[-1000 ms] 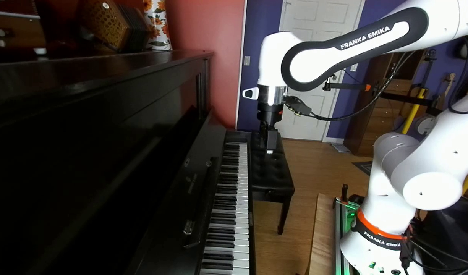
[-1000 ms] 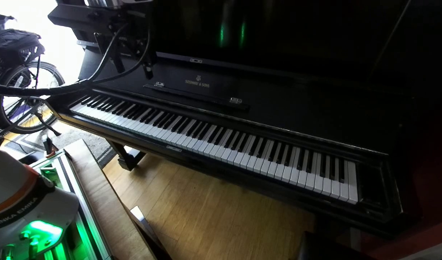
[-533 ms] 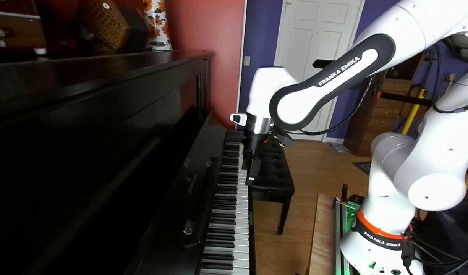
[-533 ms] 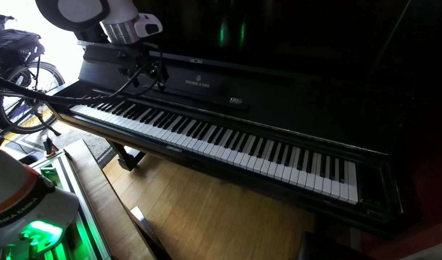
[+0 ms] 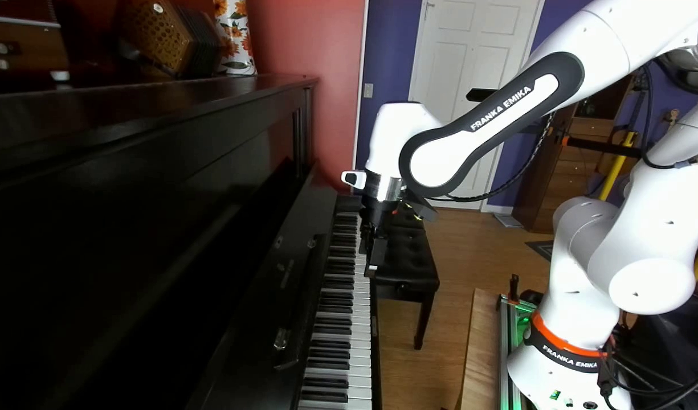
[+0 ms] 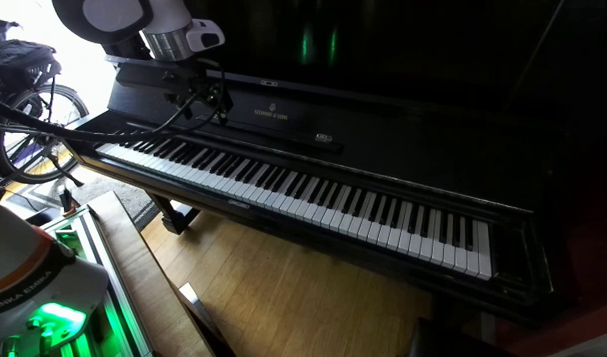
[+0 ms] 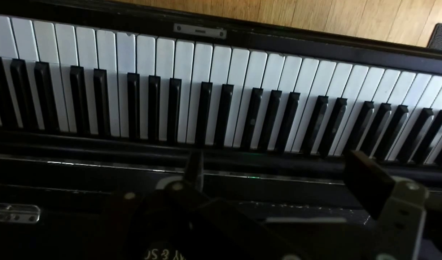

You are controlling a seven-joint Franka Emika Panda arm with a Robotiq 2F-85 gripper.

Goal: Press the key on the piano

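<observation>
The black piano (image 6: 382,139) stands on the wooden floor (image 6: 283,287), with a padded stool (image 5: 408,256) near its far end in an exterior view. The fingers (image 7: 368,184) hang near the keys (image 7: 221,65), spread well apart.

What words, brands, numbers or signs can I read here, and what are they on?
"FRANKA EMIKA": along the robot arm.
"FRANKA EMIKA": on the robot's base; in an exterior view only "RANKA EMIKA" shows.
"STEINWAY & SONS": on the piano, above the keys; upside down and cut off in the wrist view.
Too small: the emblem over that name.
Too blurred: the white marking on a black object at the wrist view's edge.
</observation>
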